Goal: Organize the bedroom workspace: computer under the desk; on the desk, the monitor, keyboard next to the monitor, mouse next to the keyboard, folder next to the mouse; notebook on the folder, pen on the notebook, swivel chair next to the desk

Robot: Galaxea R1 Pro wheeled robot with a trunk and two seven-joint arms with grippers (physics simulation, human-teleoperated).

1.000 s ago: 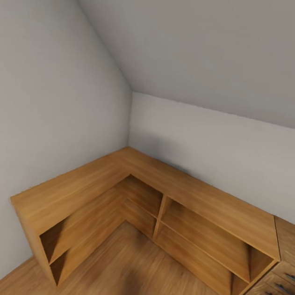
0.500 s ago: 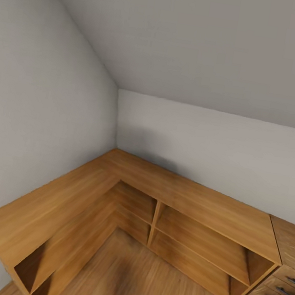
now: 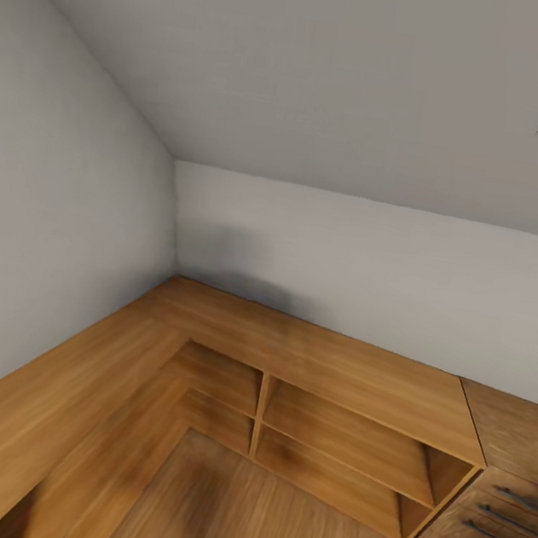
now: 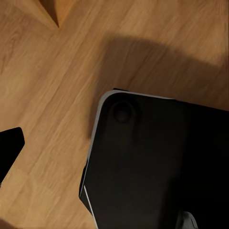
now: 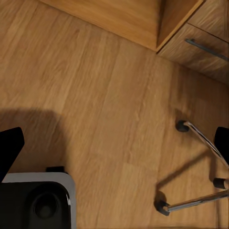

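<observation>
The swivel chair's chrome base (image 5: pixel 199 137) with black castors stands on the wooden floor in the right wrist view, beside my right gripper (image 5: pixel 119 138). That gripper is open, with a black fingertip at each side edge and nothing between them. My left gripper (image 4: pixel 119 138) hangs over the floor and my own dark base (image 4: pixel 157 167). One of its black fingertips (image 4: pixel 10 148) shows at the frame's edge, set wide, so it is open and holds nothing. The desk, computer, monitor, keyboard, mouse, folder, notebook and pen are out of view.
A low L-shaped light wooden shelf unit (image 3: pixel 314 371) fills the room corner under a sloped grey ceiling. A wooden dresser (image 3: pixel 497 501) with long bar handles adjoins it at the right, and its drawer front (image 5: pixel 205 43) is near the chair base. Bare wooden floor (image 3: pixel 266 519) lies ahead.
The whole head view has shifted: the shelf unit slid left and lower in the picture and the dark patch at upper right grew. That is camera motion.
</observation>
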